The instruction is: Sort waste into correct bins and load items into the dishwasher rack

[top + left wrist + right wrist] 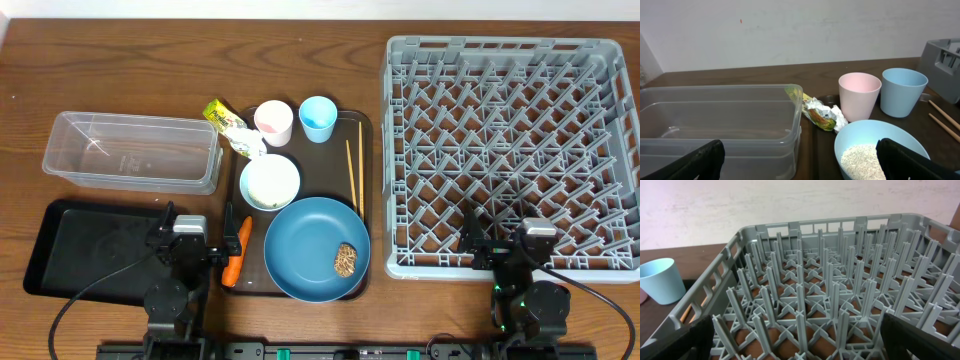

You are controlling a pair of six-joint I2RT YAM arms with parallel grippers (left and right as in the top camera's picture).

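The brown serving tray (pixel 365 200) holds a blue plate (pixel 305 240) with a brown food lump (pixel 346 259). It also holds a light-blue bowl (pixel 270 181) with rice (pixel 862 160), a pink cup (pixel 273 122), a light-blue cup (pixel 318 118) and chopsticks (pixel 354 170). A yellow-green wrapper (pixel 222 115) with crumpled silvery foil lies at its far left corner. An orange carrot (pixel 238 252) lies at its left edge. My left gripper (pixel 195 228) is open and empty beside the carrot. My right gripper (pixel 500 235) is open and empty at the near edge of the grey rack (pixel 510 150).
The clear tub (pixel 130 150) stands far left, with the black tray (pixel 90 245) in front of it. In the left wrist view the tub (pixel 720 115) is left and the bowl (pixel 865 132) is right. The rack's pegs (pixel 830 295) fill the right wrist view.
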